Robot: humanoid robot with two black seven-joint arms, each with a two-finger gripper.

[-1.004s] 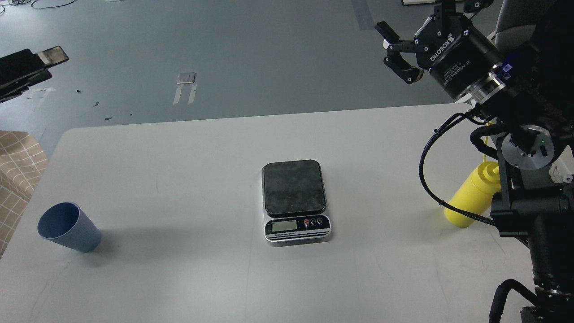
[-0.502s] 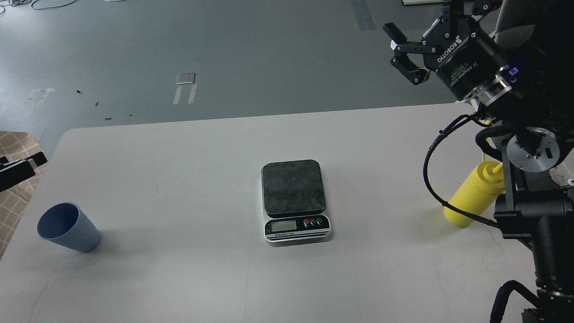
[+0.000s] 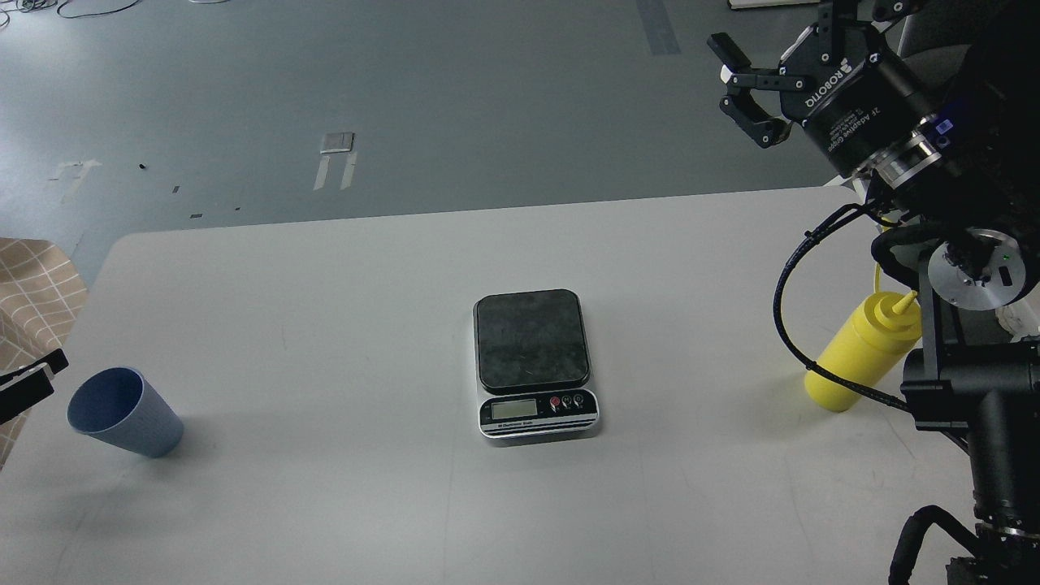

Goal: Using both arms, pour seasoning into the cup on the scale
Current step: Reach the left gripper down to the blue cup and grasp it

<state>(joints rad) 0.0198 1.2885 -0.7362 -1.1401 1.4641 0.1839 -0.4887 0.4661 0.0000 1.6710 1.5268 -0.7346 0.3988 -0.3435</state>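
my right hand [image 3: 743, 85] hangs released above the surface's [image 3: 325, 309] far right corner. my left hand [image 3: 28, 380] barely shows beside the cup [image 3: 122, 412]; its state is unclear. the seasoning [image 3: 861, 351] stands right of the scale [image 3: 535, 363].

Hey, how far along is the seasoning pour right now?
Nothing looks done. The small light-blue ribbed cup stands on the white table, not on the dark-platform kitchen scale. The tall yellow squeeze bottle stands ungrasped. The right end effector hangs open and empty; the left end effector is just entering beside the cup. Left: cup onto scale, grasp bottle, pour.
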